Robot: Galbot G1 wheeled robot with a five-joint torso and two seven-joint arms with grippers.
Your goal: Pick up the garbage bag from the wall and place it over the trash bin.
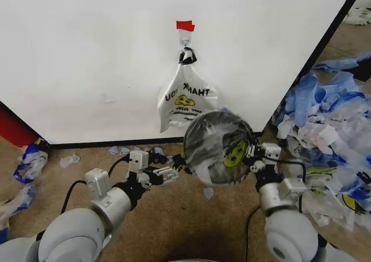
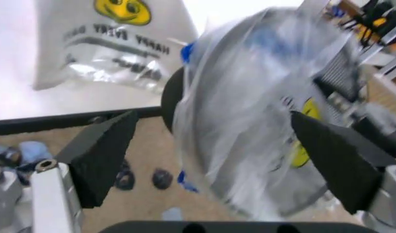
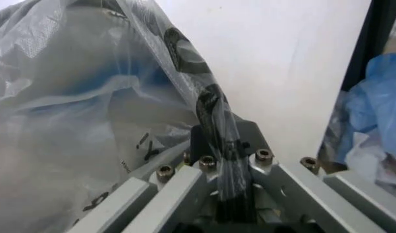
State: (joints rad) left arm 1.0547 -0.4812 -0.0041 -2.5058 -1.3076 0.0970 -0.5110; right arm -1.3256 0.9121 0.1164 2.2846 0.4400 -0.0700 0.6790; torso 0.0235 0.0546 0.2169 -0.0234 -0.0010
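head view has the garbage bag [image 1: 217, 149] stretched over the trash bin [image 1: 186, 139], lifted near the wall [image 1: 87, 53], with my right gripper [image 1: 255, 155] pinched on its edge and the left gripper [image 1: 174, 172] wide open, empty, so i judge covering nearly done and next i'd seat the loose side.

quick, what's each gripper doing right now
left gripper: open, fingers either side of the bagged trash bin
right gripper: shut on bag plastic
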